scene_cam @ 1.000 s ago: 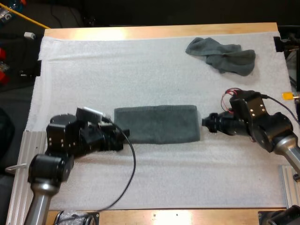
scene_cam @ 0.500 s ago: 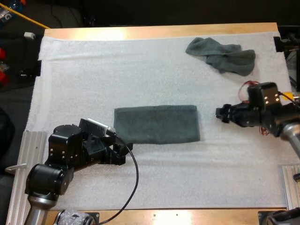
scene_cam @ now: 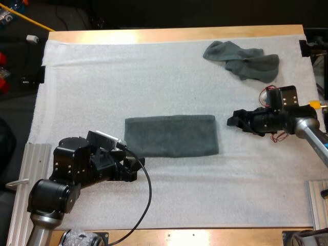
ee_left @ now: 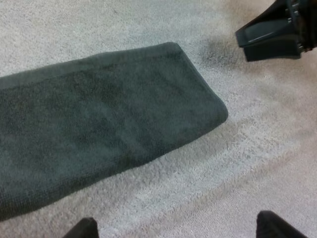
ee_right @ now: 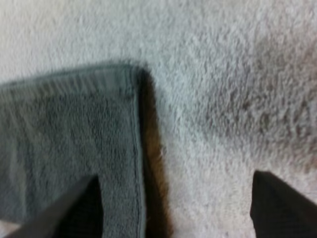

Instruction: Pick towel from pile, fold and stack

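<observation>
A dark grey-green towel, folded into a long flat strip, lies in the middle of the white mat. A crumpled towel sits at the mat's far right corner. My left gripper is high over the mat just off the folded towel's near left corner, fingers apart and holding nothing. In the left wrist view the folded towel stretches ahead of the open fingertips, with the right gripper beyond its far end. My right gripper hovers open just right of the towel's right end.
Aluminium rails run along the table's left and right near edges. Bare mat surrounds the folded towel on all sides. The wooden table edge borders the far side.
The right gripper pulled back to the right, then came back left toward the towel's end. The left gripper drew back toward the near side and now stays there. The folded towel stayed put.
</observation>
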Tool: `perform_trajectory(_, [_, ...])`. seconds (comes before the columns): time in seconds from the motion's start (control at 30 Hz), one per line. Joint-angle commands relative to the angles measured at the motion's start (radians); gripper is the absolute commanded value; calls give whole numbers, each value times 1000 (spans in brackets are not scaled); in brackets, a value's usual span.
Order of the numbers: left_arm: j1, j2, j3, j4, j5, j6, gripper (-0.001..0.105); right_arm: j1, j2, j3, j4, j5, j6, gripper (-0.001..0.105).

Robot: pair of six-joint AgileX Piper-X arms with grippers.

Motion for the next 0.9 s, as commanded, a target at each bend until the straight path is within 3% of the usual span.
perform_trajectory(0.0, [-3,0,-6,1,-6,0,62,6,13,-8,-26,-39,8,62])
perform_trajectory(0.17, [-3,0,-6,1,-6,0,62,52,58,-8,-47,-43,16,62])
perform_trajectory(0.47, [-3,0,-6,1,-6,0,62,162,147,-8,-152,-42,164,62])
perform_trajectory(0.77, [-3,0,-6,4,-2,0,62,259,186,-8,-201,-31,238,61])
perform_trajectory(0.83, [-3,0,-6,9,-2,0,62,263,185,-8,-195,-5,257,55])
perform_trajectory(0.87, [-3,0,-6,9,-1,0,62,262,184,-8,-192,17,277,47])
